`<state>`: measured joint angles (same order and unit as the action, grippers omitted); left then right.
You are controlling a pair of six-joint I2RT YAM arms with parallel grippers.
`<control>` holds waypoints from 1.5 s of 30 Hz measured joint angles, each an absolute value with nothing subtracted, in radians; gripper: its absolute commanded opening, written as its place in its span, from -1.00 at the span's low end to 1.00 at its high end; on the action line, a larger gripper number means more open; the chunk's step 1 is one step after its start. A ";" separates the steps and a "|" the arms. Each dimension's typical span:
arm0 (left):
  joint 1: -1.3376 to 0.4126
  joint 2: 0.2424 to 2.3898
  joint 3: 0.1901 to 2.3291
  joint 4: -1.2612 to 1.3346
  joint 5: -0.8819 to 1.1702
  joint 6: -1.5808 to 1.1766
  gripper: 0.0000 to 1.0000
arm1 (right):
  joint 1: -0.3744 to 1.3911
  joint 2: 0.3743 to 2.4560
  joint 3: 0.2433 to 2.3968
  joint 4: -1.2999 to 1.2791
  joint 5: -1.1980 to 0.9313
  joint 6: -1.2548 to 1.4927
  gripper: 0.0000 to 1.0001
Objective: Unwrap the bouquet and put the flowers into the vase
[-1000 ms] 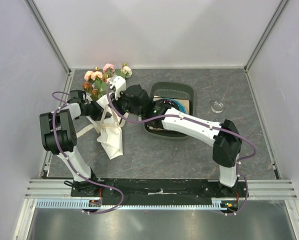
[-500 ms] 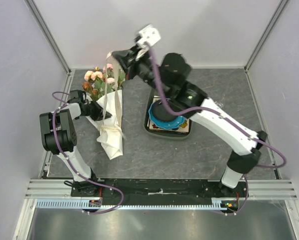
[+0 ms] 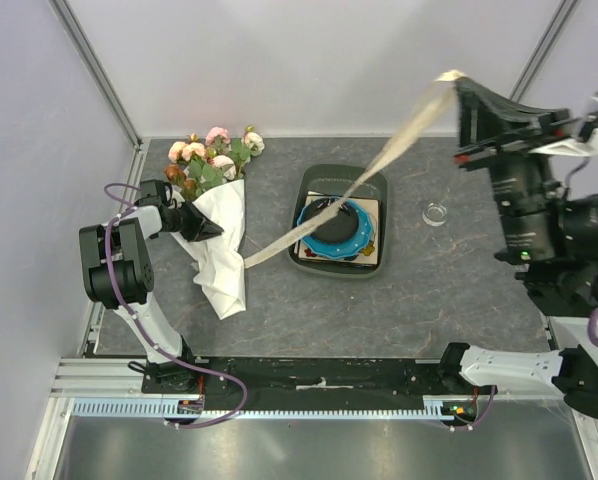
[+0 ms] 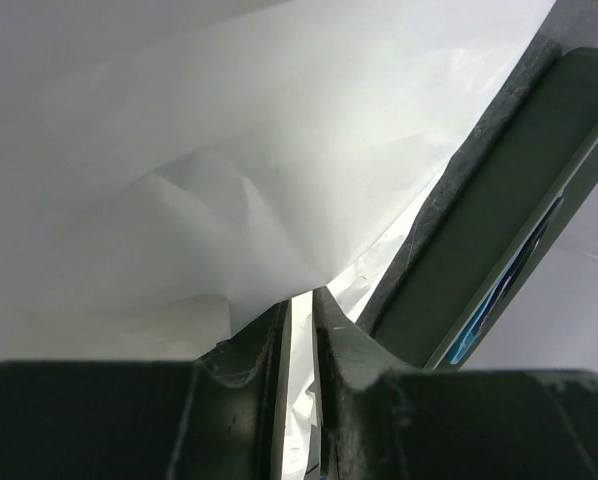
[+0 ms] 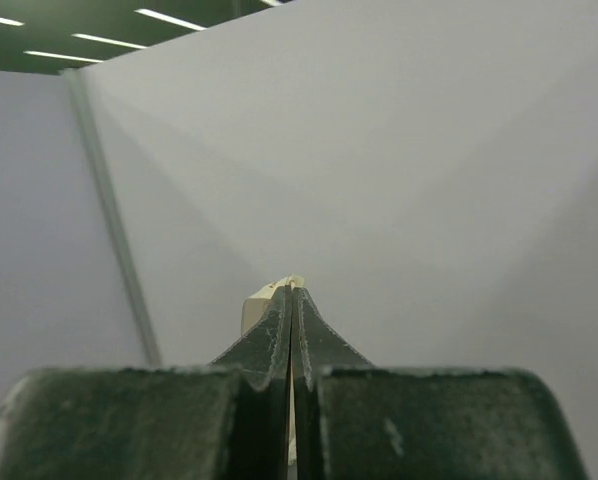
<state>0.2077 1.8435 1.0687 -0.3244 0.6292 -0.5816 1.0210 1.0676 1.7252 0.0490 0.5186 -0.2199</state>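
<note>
The bouquet (image 3: 217, 215) lies at the left of the table, its pink, peach and cream flowers (image 3: 212, 152) pointing to the back. My left gripper (image 3: 209, 229) is shut on the white paper wrap (image 3: 224, 270); in the left wrist view the wrap (image 4: 229, 150) fills much of the picture and a fold sits between the nearly closed jaws of the left gripper (image 4: 299, 302). My right gripper (image 3: 463, 88) is raised high at the right, shut on the end of the cream ribbon (image 3: 379, 165), which stretches taut down to the wrap. The ribbon (image 5: 263, 300) tip pokes out of the right gripper (image 5: 292, 288). The clear vase (image 3: 436, 213) stands at the right.
A dark green tray (image 3: 324, 262) with a blue-rimmed black plate (image 3: 336, 227) sits mid-table under the stretched ribbon; its edge (image 4: 499, 220) shows in the left wrist view. Grey walls enclose the table on three sides.
The right arm has swung from beside the bouquet up and far to the right, pulling the ribbon out into a long taut line. The left gripper has stayed on the wrap.
</note>
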 measured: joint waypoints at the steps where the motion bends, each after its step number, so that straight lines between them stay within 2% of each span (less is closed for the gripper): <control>1: 0.208 1.843 1.069 -0.324 0.629 -0.582 -0.58 | 1.021 1.043 1.716 0.052 0.566 -0.252 -1.00; 7: 0.208 1.843 1.069 -0.326 0.628 -0.582 -0.58 | 1.021 1.019 1.695 0.208 0.928 -0.601 -1.00; 10: 0.208 1.843 1.069 -0.326 0.627 -0.582 -0.58 | 1.019 1.023 1.692 0.289 1.041 -0.755 -1.00; 23: 0.208 1.839 1.069 -0.328 0.623 -0.581 -0.57 | 1.025 0.826 1.818 0.276 1.147 -0.909 -1.00; 31: 0.208 1.830 1.069 -0.336 0.608 -0.581 -0.57 | 1.084 0.781 1.787 0.272 1.191 -0.936 -1.00; 38: 0.208 1.816 1.068 -0.341 0.604 -0.581 -0.54 | 1.131 0.724 1.341 0.293 1.238 -0.712 -1.00; 41: 0.208 1.803 1.068 -0.342 0.604 -0.581 -0.54 | 1.134 0.731 1.079 0.269 1.291 -0.525 -1.00; 45: 0.208 1.790 1.066 -0.342 0.605 -0.581 -0.53 | 1.131 0.752 0.847 0.195 1.349 -0.268 -1.00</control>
